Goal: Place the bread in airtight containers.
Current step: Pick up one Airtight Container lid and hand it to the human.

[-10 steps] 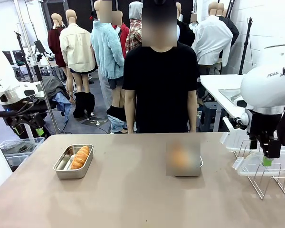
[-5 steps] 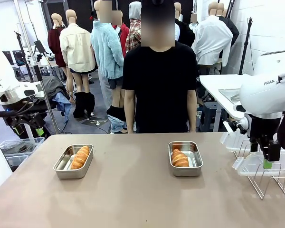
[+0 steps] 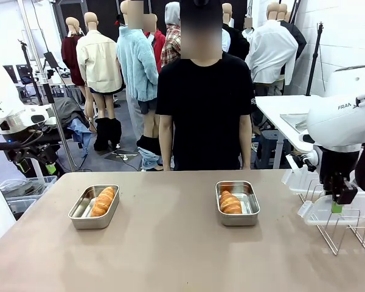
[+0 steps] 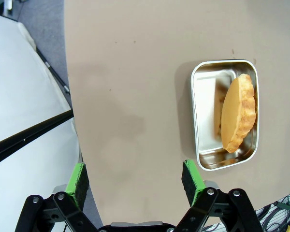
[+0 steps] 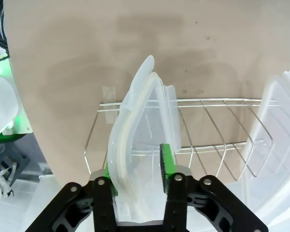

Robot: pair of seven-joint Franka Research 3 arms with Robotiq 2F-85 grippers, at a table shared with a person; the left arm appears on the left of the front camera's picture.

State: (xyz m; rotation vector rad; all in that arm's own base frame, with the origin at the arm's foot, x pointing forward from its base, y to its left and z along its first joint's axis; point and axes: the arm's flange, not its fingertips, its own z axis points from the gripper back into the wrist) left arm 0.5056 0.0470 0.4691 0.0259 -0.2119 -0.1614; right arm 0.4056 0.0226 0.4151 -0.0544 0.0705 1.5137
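Found the bread in its containers: one croissant (image 3: 103, 201) lying in the left tin (image 3: 92, 222), a second croissant (image 3: 230, 203) in the right tin (image 3: 238, 219). Found both tins uncovered and well apart on the bench (image 3: 170, 255). Judged the step in hand as lidding. Noted the right tool (image 5: 137, 169) clenched on a clear lid (image 5: 140, 111) standing on edge in the wire rack (image 5: 217, 100), with a second lid (image 5: 275, 125) leaning near it. Noted the left tool (image 4: 135, 178) released, pads spread wide, hovering over the bench edge near the left tin. Recommend lifting the clear lid straight up along its slot until free of the wires, to avoid dragging the rack or toppling the second lid. Recommend turning it flat only once free, then squaring it over a tin's rim before lowering. Advise even pressure, given thin plastic gripped near one edge. Recorded neither tin as sealed.
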